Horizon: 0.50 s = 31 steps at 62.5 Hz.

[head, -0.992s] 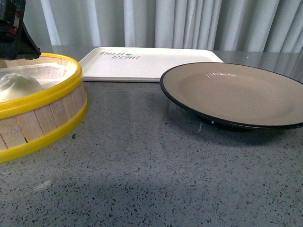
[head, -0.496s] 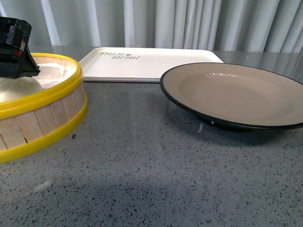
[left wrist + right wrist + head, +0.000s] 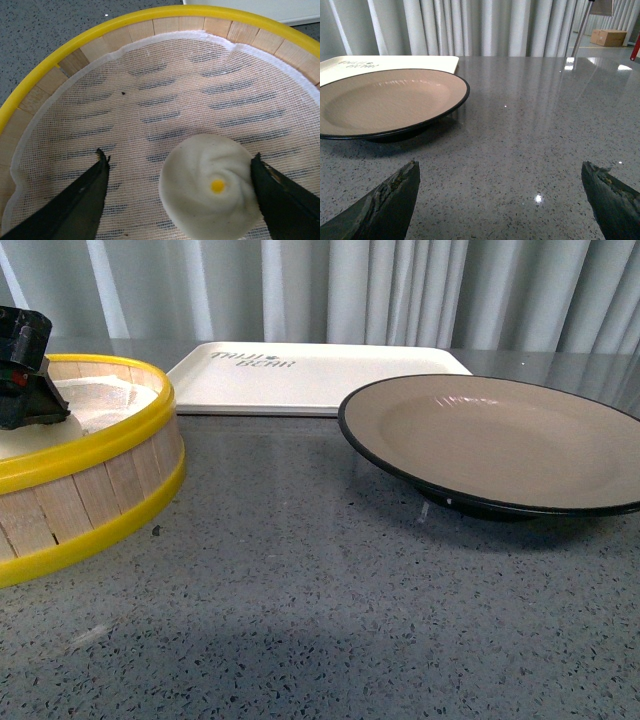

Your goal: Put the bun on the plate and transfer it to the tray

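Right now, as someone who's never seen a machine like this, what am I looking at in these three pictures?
It's a two-armed robot at a speckled grey table. One camera looks forward from its body; two ride on its wrists, so the dark wedges there are gripper fingers. The left gripper hangs open inside a yellow-rimmed wooden steamer basket, fingers either side of a white steamed bun. The right gripper is open over the table beside a tan, black-rimmed plate. A cream tray lies behind. Nothing is held yet.
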{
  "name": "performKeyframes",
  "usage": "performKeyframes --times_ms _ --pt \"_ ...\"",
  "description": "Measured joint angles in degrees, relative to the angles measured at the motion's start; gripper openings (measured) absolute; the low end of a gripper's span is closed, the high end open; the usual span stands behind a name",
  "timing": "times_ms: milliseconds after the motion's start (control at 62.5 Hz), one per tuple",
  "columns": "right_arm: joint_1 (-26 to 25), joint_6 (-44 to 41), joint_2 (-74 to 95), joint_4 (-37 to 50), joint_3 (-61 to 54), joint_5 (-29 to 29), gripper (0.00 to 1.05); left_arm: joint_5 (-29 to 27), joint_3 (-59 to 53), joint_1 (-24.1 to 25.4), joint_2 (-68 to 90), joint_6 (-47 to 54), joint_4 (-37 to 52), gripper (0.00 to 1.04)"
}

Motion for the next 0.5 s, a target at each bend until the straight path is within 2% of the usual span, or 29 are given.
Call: performKeyframes --times_ms 176,336,400,496 --pt "0.0 0.0 0.0 0.0 0.0 0.0 0.96 0.5 0.9 -0.1 0.0 0.0 -0.4 0.40" --pt "0.0 0.0 0.0 0.0 0.0 0.0 0.96 0.6 1.5 -0.1 -0.1 0.0 -0.8 0.17" --pt "0.0 0.0 0.0 0.0 0.0 0.0 0.96 0.5 1.8 -0.1 -0.2 0.0 -1.1 0.04" --pt "0.0 0.0 0.0 0.0 0.0 0.0 0.96 0.6 2.0 -0.2 -0.5 0.1 -1.6 0.04"
